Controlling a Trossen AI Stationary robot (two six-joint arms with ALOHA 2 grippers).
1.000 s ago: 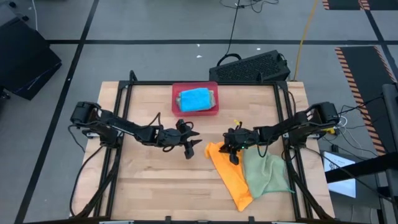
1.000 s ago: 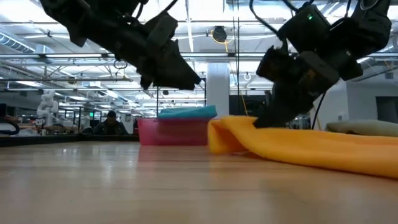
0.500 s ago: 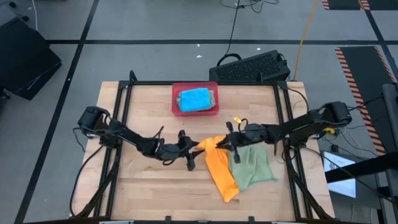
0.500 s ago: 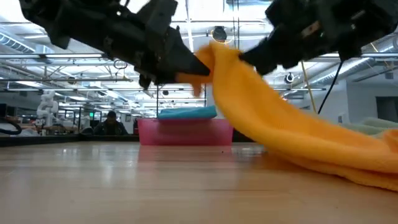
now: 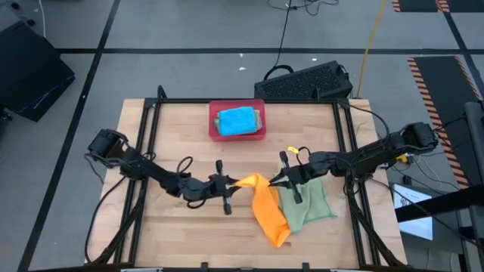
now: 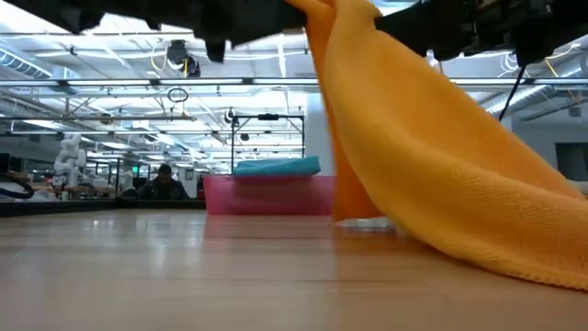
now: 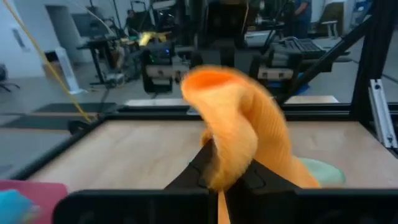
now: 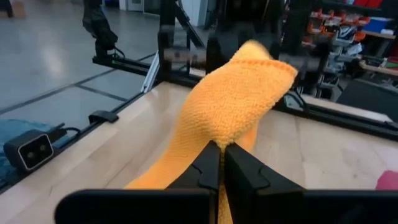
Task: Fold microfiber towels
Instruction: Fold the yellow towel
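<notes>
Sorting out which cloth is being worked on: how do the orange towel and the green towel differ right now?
The orange towel is lifted at its top edge, pinched by the left tool and the right tool; the green towel lies flat on the table, ungripped. The orange towel hangs in a long draped strip; the green towel is a loose spread. Both are soft cloths, side by side and overlapping.

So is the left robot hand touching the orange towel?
Touching. In the left wrist view, the left gripper is shut on a bunched corner of the orange towel, with cloth pinched between its dark fingers.
</notes>
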